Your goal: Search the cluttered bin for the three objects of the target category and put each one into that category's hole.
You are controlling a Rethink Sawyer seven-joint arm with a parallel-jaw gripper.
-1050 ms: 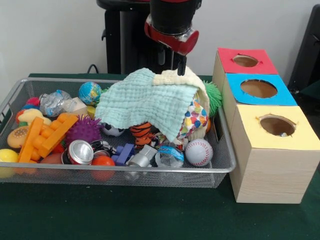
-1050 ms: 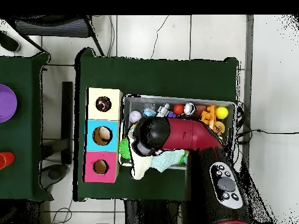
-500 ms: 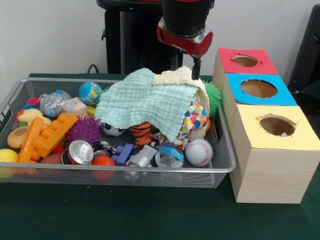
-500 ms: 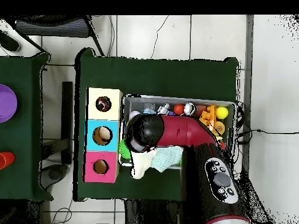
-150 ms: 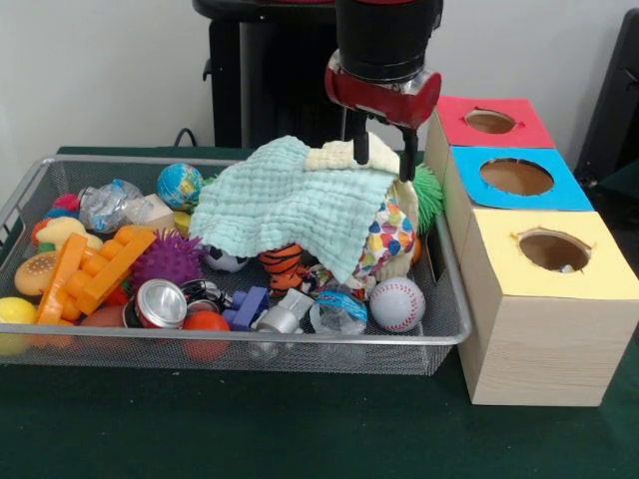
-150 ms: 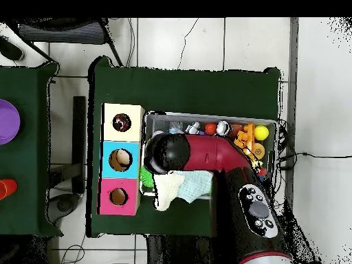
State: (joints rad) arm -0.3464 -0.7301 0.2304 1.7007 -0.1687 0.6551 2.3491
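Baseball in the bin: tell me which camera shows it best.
The front view: the baseball lies uncovered against the bin's near mesh wall, red stitching plain. The overhead view shows at most a small white blob by the arm, too small to identify.

Robot lab: green-clothed table [image 5: 250, 429], wire-mesh bin [image 5: 300, 351] of toys, wooden sorting boxes [image 5: 544, 329], cables [image 6: 309, 155] on tiled floor [image 6: 206, 41].

The arm [image 6: 220, 157] is glossy red with black joints; its wrist [image 5: 387, 40] is a black cylinder ringed at the bottom by a red collar with a silvery band. Two thin dark fingers [image 5: 408, 155] hang below. A light grey panel [image 6: 254, 206] with round dark buttons sits on the upper link.
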